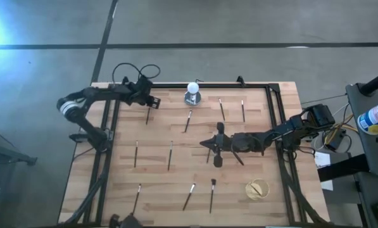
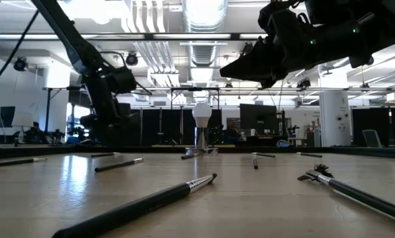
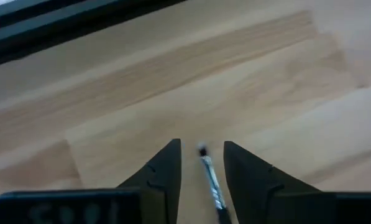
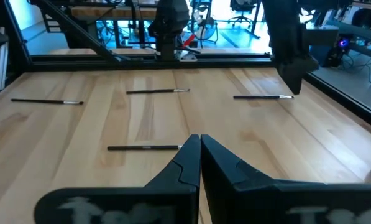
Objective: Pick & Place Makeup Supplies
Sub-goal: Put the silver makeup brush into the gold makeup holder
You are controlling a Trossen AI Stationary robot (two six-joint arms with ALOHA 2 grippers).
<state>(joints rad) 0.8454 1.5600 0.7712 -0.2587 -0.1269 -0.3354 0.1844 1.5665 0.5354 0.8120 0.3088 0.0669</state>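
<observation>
Nearest in the low view, a makeup brush (image 2: 137, 205) is seen lower centre. High view: left gripper (image 1: 149, 101) upper left, brush (image 1: 147, 116) just below. Left wrist view: fingers (image 3: 163, 174) parted, brush (image 3: 211, 182) between, axis lengthwise, unheld. Right gripper (image 4: 201, 152) shut, empty.

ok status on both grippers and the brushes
Left gripper open, straddling a brush at the far left of the table. Right gripper shut, empty, mid-table. Other brushes scattered flat. Nothing blocking.
</observation>
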